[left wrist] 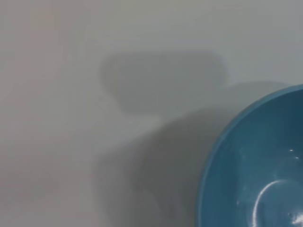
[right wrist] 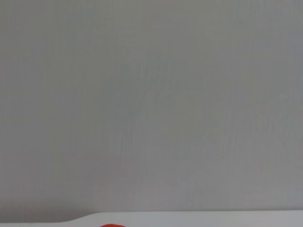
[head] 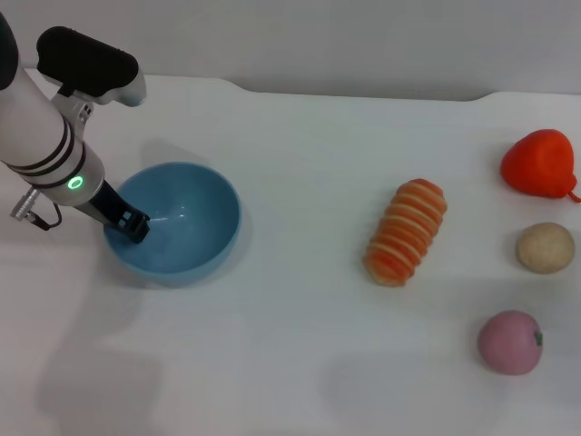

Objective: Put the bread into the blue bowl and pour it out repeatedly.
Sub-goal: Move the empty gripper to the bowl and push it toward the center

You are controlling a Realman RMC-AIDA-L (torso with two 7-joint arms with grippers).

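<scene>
The bread [head: 407,231] is a striped orange-and-cream loaf lying on the white table right of centre, on its own. The blue bowl [head: 182,211] stands upright and empty at the left; its rim and glossy inside also show in the left wrist view [left wrist: 255,170]. My left gripper [head: 130,225] is at the bowl's left rim, its dark fingers closing over the rim with one finger inside the bowl. My right gripper is out of view.
A red toy fruit [head: 540,163], a small round tan ball [head: 546,246] and a pink toy fruit [head: 510,341] stand along the table's right side. The table's far edge [head: 363,91] meets a grey wall. A red sliver [right wrist: 112,225] shows in the right wrist view.
</scene>
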